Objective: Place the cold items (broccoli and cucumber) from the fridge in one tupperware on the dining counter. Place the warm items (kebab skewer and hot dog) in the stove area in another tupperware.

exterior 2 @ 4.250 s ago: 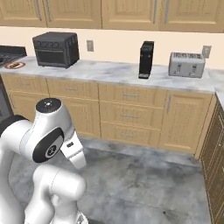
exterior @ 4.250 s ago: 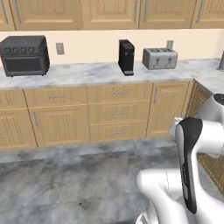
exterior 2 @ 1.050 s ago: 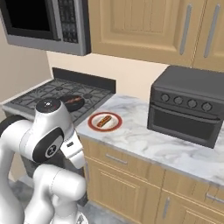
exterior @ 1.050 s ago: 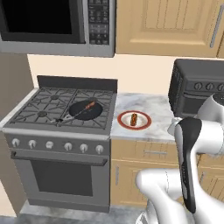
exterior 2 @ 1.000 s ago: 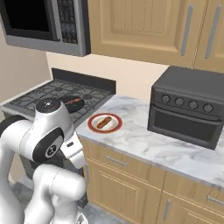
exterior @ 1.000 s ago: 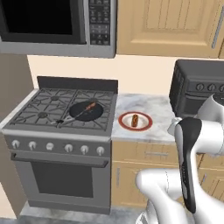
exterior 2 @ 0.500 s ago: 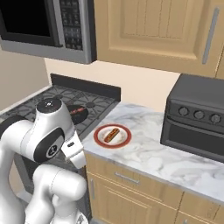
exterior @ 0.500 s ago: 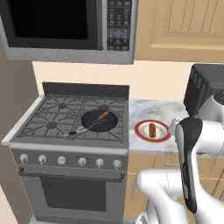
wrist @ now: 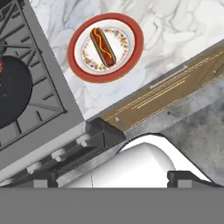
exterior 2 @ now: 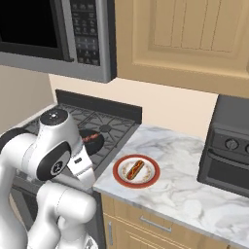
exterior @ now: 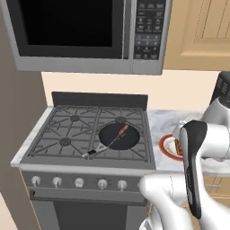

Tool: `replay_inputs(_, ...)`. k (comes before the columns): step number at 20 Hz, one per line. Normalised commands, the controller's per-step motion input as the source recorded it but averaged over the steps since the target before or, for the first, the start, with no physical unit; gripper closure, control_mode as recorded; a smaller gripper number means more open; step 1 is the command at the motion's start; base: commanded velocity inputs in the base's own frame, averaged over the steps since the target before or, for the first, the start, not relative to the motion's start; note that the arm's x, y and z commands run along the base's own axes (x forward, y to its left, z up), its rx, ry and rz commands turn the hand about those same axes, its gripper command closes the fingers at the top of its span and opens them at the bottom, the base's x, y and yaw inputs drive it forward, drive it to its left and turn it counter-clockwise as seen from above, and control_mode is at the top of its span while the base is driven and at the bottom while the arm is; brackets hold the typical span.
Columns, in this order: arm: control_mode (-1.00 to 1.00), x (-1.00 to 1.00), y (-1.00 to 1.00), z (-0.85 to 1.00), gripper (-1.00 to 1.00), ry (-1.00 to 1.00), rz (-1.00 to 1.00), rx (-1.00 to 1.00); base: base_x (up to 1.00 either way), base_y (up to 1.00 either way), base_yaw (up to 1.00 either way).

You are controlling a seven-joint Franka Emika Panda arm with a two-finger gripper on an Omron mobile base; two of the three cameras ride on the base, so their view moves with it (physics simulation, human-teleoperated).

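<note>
A hot dog (exterior 2: 134,168) (wrist: 103,46) with a mustard line lies on a red-rimmed plate (exterior 2: 151,178) (wrist: 133,37) on the marble counter, just right of the stove. The kebab skewer (exterior: 122,132) (exterior 2: 89,137) rests in a black pan (exterior: 112,140) (wrist: 13,92) on the stove's front right burner. My gripper (wrist: 111,180) hangs well above the counter's front edge, open, with nothing between its fingers; plate and pan both lie ahead of it. My arm covers part of the plate (exterior: 167,146) in the left base view. Tupperware, broccoli and cucumber are out of view.
A microwave (exterior: 85,36) (exterior 2: 48,34) hangs over the gas stove (exterior: 67,134). A dark toaster oven (exterior 2: 228,146) stands on the marble counter (exterior 2: 185,194) to the right of the plate. Wooden drawers (exterior 2: 146,223) run below the counter, wall cabinets above.
The whole picture has shifted: the base has driven closer to the stove, so stove, pan and plate look larger. The things themselves have not moved, and the gripper stays open.
</note>
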Motion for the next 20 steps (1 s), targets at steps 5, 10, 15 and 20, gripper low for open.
replay_inputs(5, -1.00, 0.03, 0.12, 0.00, -1.00, 0.02, -0.01, -0.03, 0.20, 0.24, -0.02)
replay_inputs(10, -1.00, 0.15, 0.38, 0.00, -1.00, -0.01, 0.00, -0.06, 0.00, 0.00, 0.00)
replay_inputs(15, -1.00, 0.44, 0.27, 0.00, -1.00, -0.10, 0.00, 0.00, 0.00, 0.00, 0.00)
replay_inputs(20, -1.00, 0.63, 0.18, -0.03, -1.00, -0.03, 0.01, -0.01, 0.00, 0.00, 0.00)
